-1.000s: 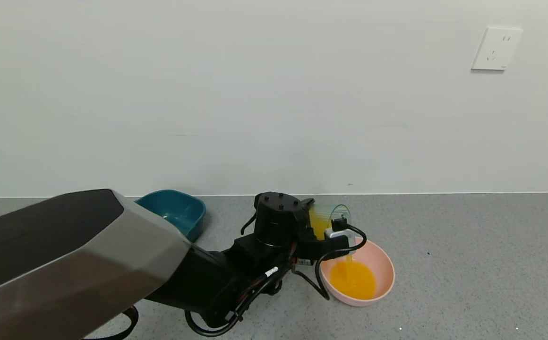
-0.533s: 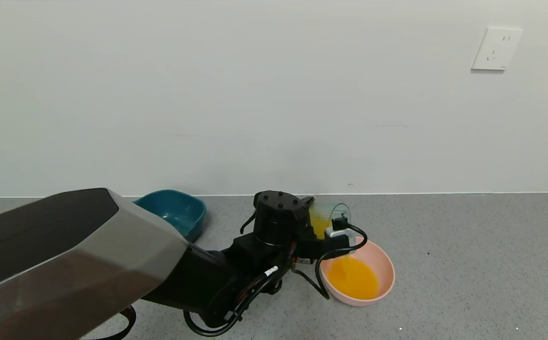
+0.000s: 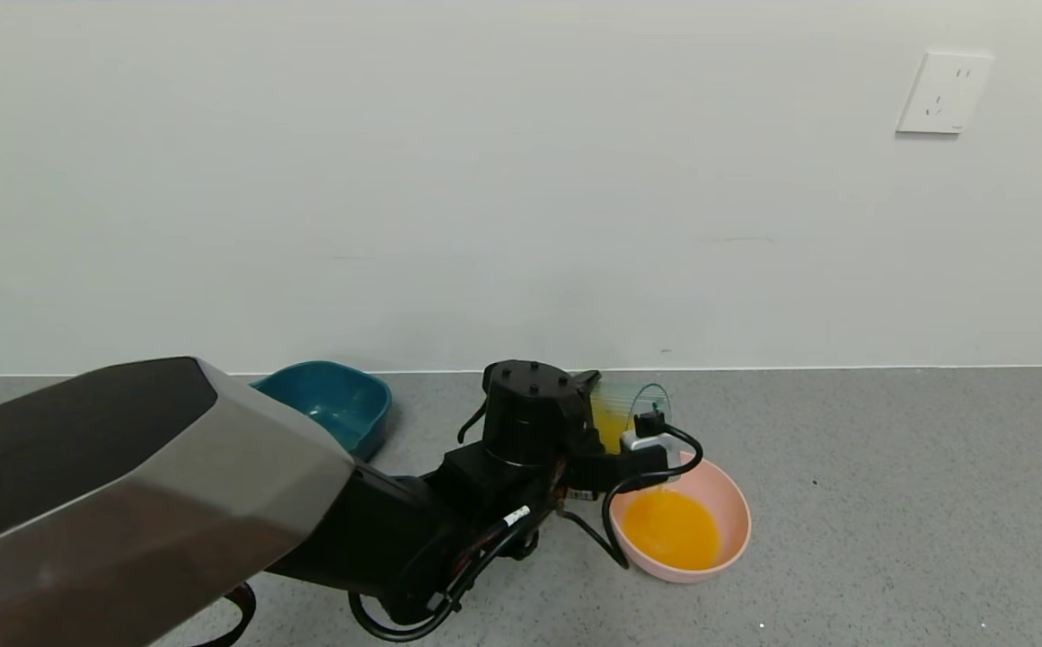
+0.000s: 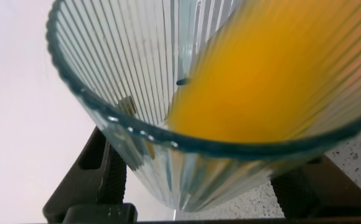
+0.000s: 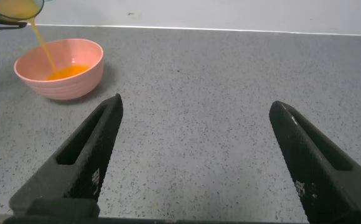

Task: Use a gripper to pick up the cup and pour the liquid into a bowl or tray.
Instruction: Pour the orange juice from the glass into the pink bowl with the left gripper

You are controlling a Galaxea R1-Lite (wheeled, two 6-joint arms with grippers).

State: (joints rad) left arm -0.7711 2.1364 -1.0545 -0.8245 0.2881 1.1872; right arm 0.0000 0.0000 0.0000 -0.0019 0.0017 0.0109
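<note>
My left gripper [image 4: 205, 180] is shut on the ribbed blue-green cup [image 3: 633, 409] and holds it tipped on its side above the left rim of the pink bowl [image 3: 728, 499]. Orange liquid [image 4: 274, 74] lies along the cup's lower side, and a thin stream [image 5: 40, 43] falls into the bowl [image 5: 75, 84]. A pool of orange liquid [image 3: 669, 530] covers the bowl's bottom. In the head view the black wrist [image 3: 530, 413] hides the fingers. My right gripper [image 5: 196, 104] is open and empty, low over the counter to the right of the bowl, out of the head view.
A dark teal tub [image 3: 332, 404] stands at the back left against the wall. The grey speckled counter [image 3: 889, 503] stretches to the right of the bowl. A wall socket [image 3: 943, 90] is high on the right.
The cup has tipped a little further over the bowl. Less liquid is in the cup and the pool in the bowl has widened. The right arm has not moved.
</note>
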